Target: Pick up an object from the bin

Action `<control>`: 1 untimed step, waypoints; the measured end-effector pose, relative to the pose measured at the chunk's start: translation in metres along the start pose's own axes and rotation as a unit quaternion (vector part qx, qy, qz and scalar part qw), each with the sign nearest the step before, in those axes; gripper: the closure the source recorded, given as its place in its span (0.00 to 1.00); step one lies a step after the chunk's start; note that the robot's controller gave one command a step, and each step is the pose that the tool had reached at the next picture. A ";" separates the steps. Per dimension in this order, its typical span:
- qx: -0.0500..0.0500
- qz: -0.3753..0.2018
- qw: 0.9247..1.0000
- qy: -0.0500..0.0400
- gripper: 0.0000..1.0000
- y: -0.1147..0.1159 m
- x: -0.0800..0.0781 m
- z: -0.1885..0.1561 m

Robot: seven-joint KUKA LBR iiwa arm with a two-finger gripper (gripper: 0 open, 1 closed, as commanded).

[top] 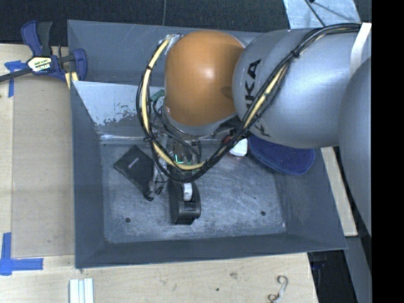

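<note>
My gripper (pixel 185 206) is low over the bin floor, just left of the middle and about halfway from front to back, hanging under the arm's wrist. A flat black square object (pixel 132 164) lies tilted on the floor just to its left. The tip of the gripper's left finger is at that object's lower corner. I see nothing held in the gripper.
A blue rounded object (pixel 283 157) rests against the right side of the bin, partly under the arm. A small white thing (pixel 239 148) shows beside it. The arm and its orange cover hide the back middle of the bin.
</note>
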State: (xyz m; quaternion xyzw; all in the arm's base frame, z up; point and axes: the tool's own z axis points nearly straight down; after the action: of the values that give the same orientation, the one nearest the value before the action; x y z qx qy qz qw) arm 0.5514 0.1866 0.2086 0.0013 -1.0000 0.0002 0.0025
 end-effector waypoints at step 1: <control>0.001 0.069 0.998 0.000 0.00 -0.017 0.000 0.143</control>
State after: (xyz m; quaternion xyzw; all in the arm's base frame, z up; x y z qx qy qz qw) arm 0.5508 0.1694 0.0654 -0.0676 -0.9977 0.0010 0.0024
